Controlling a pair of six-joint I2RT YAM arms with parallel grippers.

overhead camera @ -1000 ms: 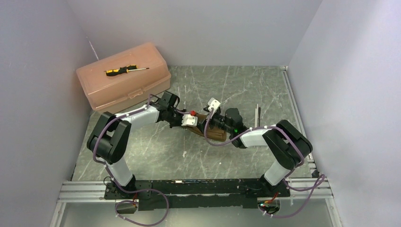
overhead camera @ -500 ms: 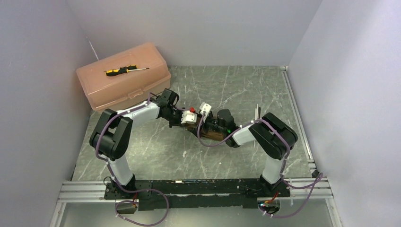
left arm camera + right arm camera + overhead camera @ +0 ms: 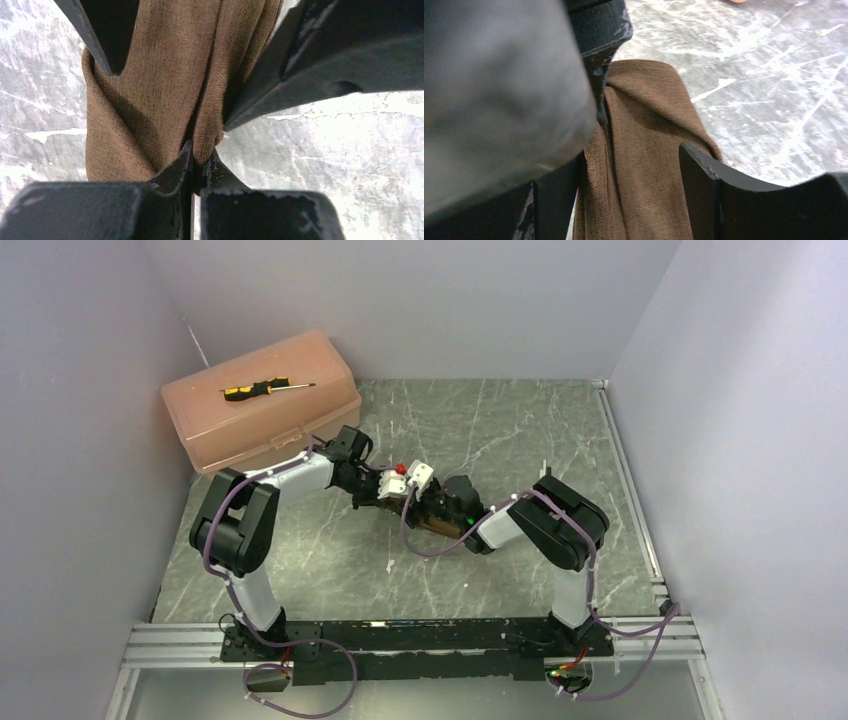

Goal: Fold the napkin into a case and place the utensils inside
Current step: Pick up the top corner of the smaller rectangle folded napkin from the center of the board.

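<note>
**Two arms meet over a bunched brown napkin at mid-table**

We see a grey marbled table (image 3: 520,430) walled in pale lilac, with a pink box (image 3: 262,400) at its far left corner and a yellow-and-black screwdriver (image 3: 265,389) lying on the lid. Both arms reach inward from their bases at the near edge, elbows raised and bent, forearms angled down toward each other so the two wrists almost touch near the table's middle.

The left arm's forearm slants from its raised elbow down and to the right; the right arm folds more tightly, its elbow high and its forearm pointing left.

Between them lies the napkin (image 3: 150,100), dark brown, gathered into upright folds and resting on the table. The left gripper (image 3: 197,160) is pinched closed on a fold of the cloth, its fingertips pressed together with fabric caught between. The right gripper (image 3: 634,170) stands parted, one finger (image 3: 704,185) on either side of the cloth, straddling it without clamping. From above, only a sliver of the napkin shows under the wrists.
</note>
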